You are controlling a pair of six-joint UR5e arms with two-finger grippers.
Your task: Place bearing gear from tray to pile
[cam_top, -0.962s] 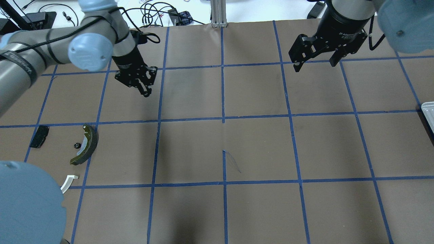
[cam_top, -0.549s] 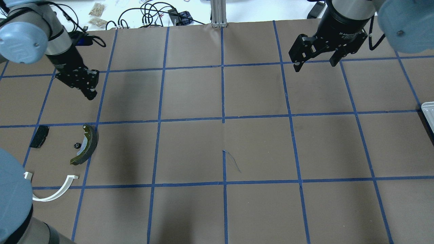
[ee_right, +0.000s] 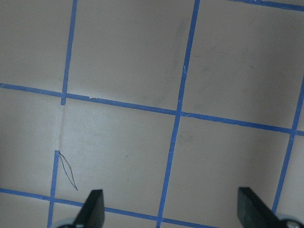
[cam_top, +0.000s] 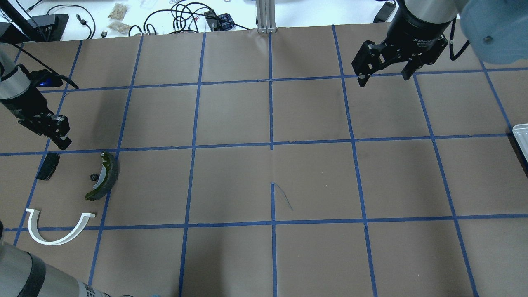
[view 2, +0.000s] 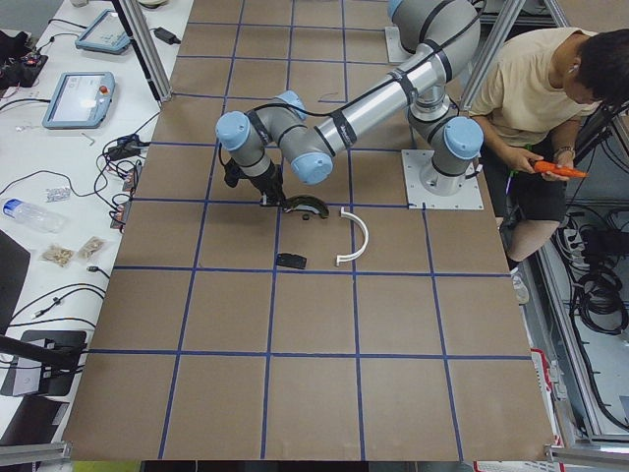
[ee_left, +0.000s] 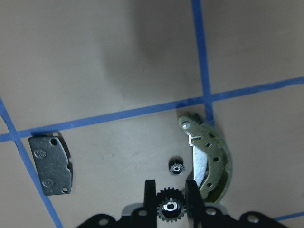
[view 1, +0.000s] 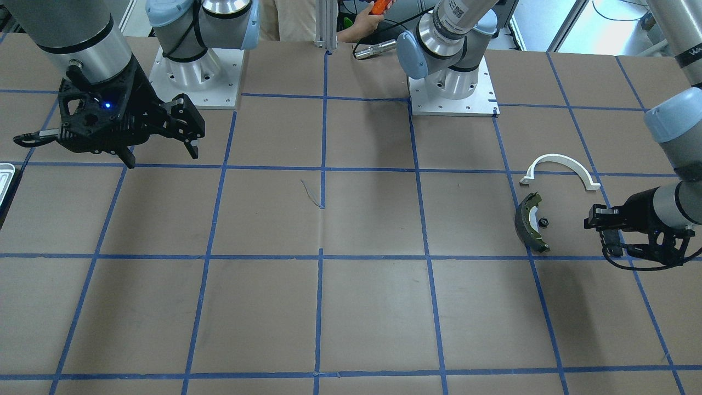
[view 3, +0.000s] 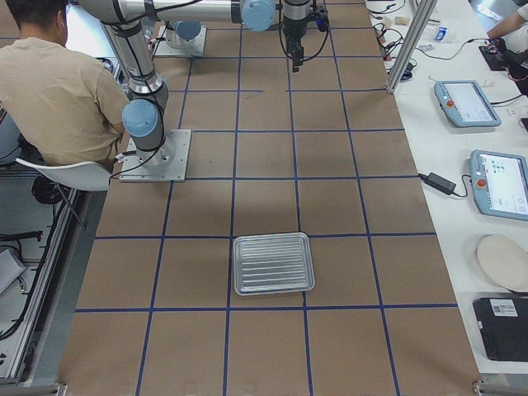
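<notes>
My left gripper (ee_left: 171,190) is shut on a small black bearing gear (ee_left: 169,207) and hovers over the pile. Below it lie a second small gear (ee_left: 176,167), the olive-rimmed brake shoe (ee_left: 209,161) and the flat black pad (ee_left: 51,164). From overhead, the left gripper (cam_top: 62,140) is just behind the pad (cam_top: 47,166), with the brake shoe (cam_top: 104,176) and the white arch (cam_top: 55,231) nearby. My right gripper (cam_top: 385,76) is open and empty at the far right. The silver tray (view 3: 273,264) looks empty.
The tray's edge shows at the table's right side (cam_top: 522,138). The brown table (cam_top: 272,181) carries a blue tape grid. Cables and small items lie beyond the far edge (cam_top: 185,16). A seated person (view 2: 550,108) is beside the robot bases.
My left arm has swung from the far middle-left toward the table's left edge, down to just behind the pile. The white arch is now fully uncovered. The right arm has not moved.
</notes>
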